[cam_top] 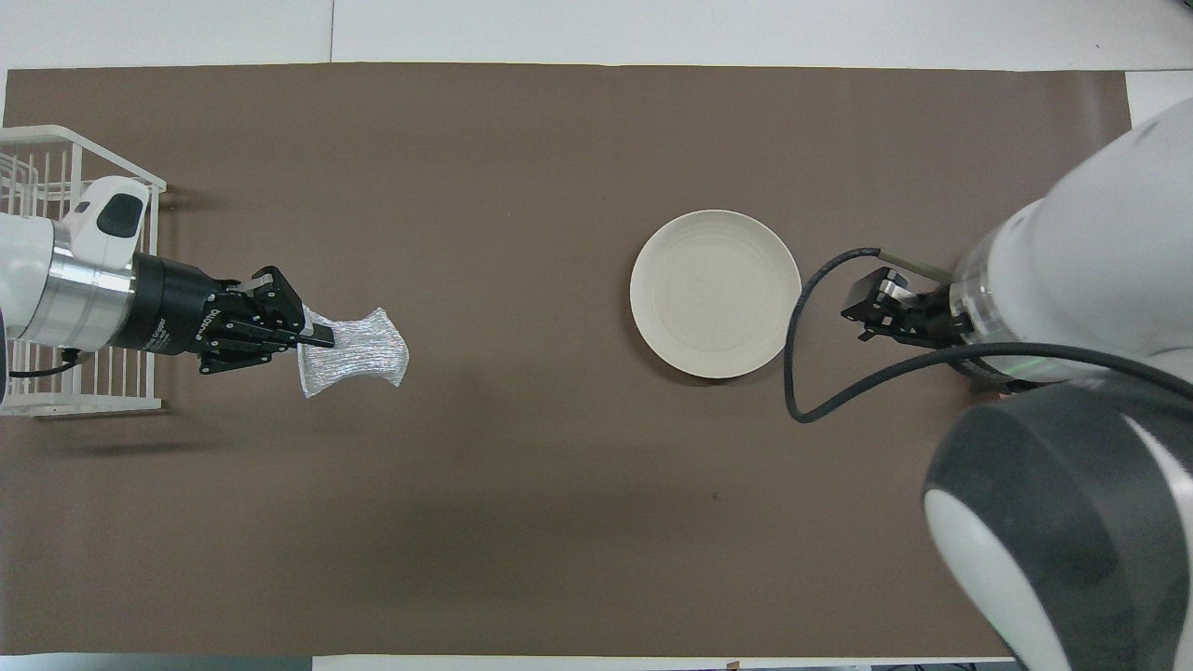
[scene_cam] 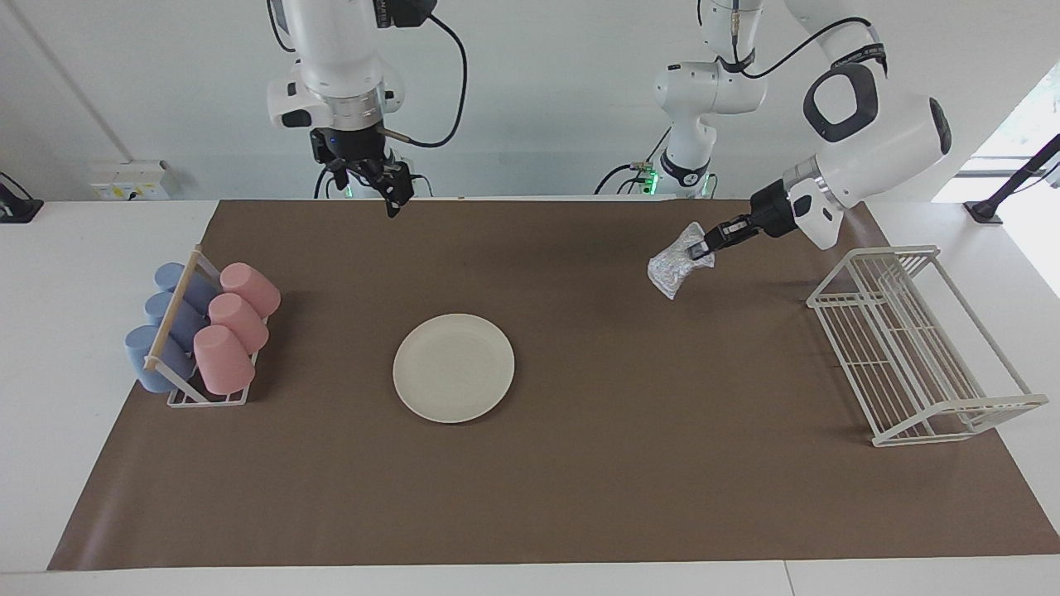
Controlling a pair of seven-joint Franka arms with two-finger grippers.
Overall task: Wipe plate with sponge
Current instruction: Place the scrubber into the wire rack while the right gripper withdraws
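Note:
The cream-white plate (scene_cam: 454, 367) (cam_top: 715, 294) lies flat on the brown mat (scene_cam: 580, 480) near the middle of the table, with nothing on it. My left gripper (scene_cam: 700, 248) (cam_top: 317, 334) is shut on one edge of the silvery-grey sponge (scene_cam: 675, 269) (cam_top: 359, 359). It holds the sponge in the air over the mat, between the wire rack and the plate and well apart from the plate. My right gripper (scene_cam: 396, 194) (cam_top: 871, 312) hangs raised over the mat's edge by the robots, holds nothing and is moving.
A white wire dish rack (scene_cam: 911, 339) (cam_top: 56, 280) stands at the left arm's end of the mat. A small rack holding several blue and pink cups (scene_cam: 199, 335) stands at the right arm's end. The right arm's cable (cam_top: 811, 373) loops beside the plate.

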